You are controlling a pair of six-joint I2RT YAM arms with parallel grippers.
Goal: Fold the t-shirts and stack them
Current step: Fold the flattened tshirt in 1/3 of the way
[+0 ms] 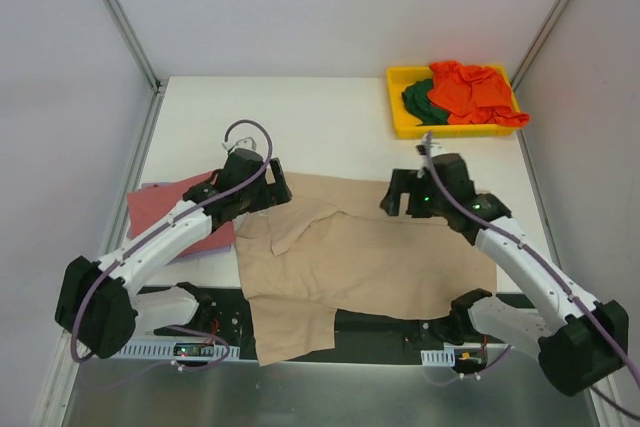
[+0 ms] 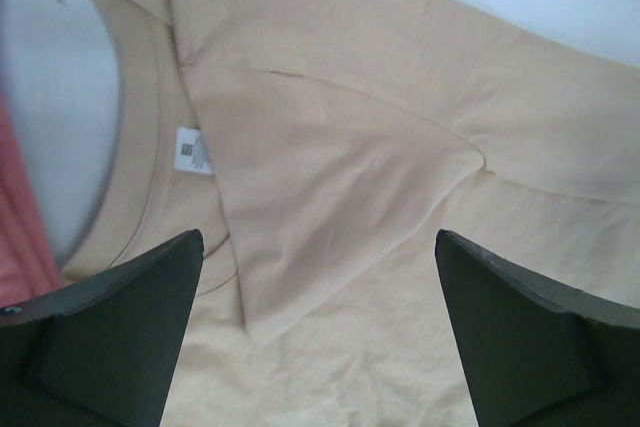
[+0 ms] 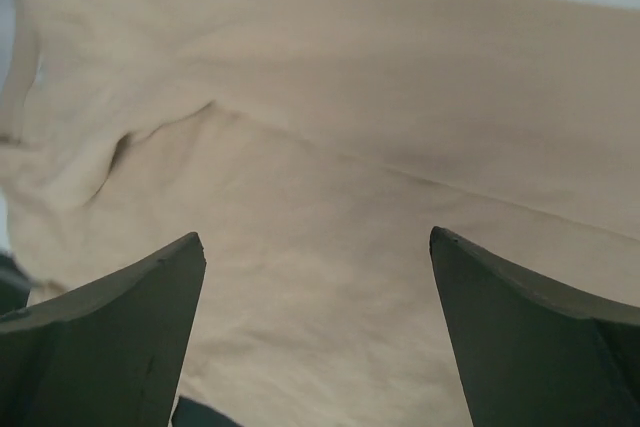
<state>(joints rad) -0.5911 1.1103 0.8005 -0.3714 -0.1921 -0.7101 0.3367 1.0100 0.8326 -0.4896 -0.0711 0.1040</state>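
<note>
A large tan t-shirt (image 1: 360, 262) lies spread on the table, its near part hanging over the front edge. One sleeve is folded inward over the body (image 2: 330, 197) beside the collar and its white label (image 2: 192, 151). My left gripper (image 1: 268, 190) is open and empty over the shirt's far-left part. My right gripper (image 1: 402, 199) is open and empty over the shirt's far edge (image 3: 330, 247). A dusty-red t-shirt (image 1: 175, 212) lies folded at the left, partly under my left arm. Orange-red (image 1: 475, 92) and dark green (image 1: 420, 99) shirts sit in the bin. A lavender edge of cloth shows beneath the dusty-red shirt.
A yellow plastic bin (image 1: 400, 125) stands at the table's far right corner. Grey walls with metal rails close in the left and right sides. The arm bases and cables sit along the table's near edge.
</note>
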